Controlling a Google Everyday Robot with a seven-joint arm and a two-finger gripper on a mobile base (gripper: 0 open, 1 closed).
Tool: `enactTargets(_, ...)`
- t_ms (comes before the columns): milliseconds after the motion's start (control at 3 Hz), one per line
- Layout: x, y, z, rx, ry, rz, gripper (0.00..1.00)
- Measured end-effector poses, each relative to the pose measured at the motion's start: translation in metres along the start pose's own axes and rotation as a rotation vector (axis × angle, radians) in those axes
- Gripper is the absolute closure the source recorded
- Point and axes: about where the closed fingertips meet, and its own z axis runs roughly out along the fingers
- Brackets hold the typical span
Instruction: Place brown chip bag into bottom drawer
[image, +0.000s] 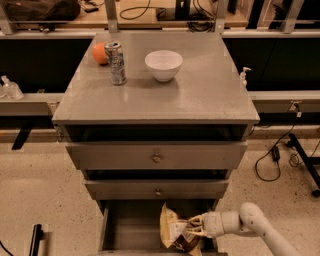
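Cam high, facing cabinet (200, 105) front; hand (192, 226) bottom-right.

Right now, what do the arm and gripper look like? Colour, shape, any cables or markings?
Arm: smooth off-white tubular shell with a rounded, bulbous joint; no exposed cables or markings visible. Gripper, low over the open bottom drawer at the brown chip bag: same pale cream, slimmer than the arm.

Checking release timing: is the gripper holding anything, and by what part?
The gripper seems to hold the brown chip bag by its right edge, inside the bottom drawer.
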Motion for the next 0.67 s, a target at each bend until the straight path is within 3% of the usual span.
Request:
enactTargets(333,0.014,-0.014,0.008,0.029,-0.036,0.019,1.00)
enactTargets(667,0.029,-0.023,0.008,0.034,-0.022,0.041,1.00)
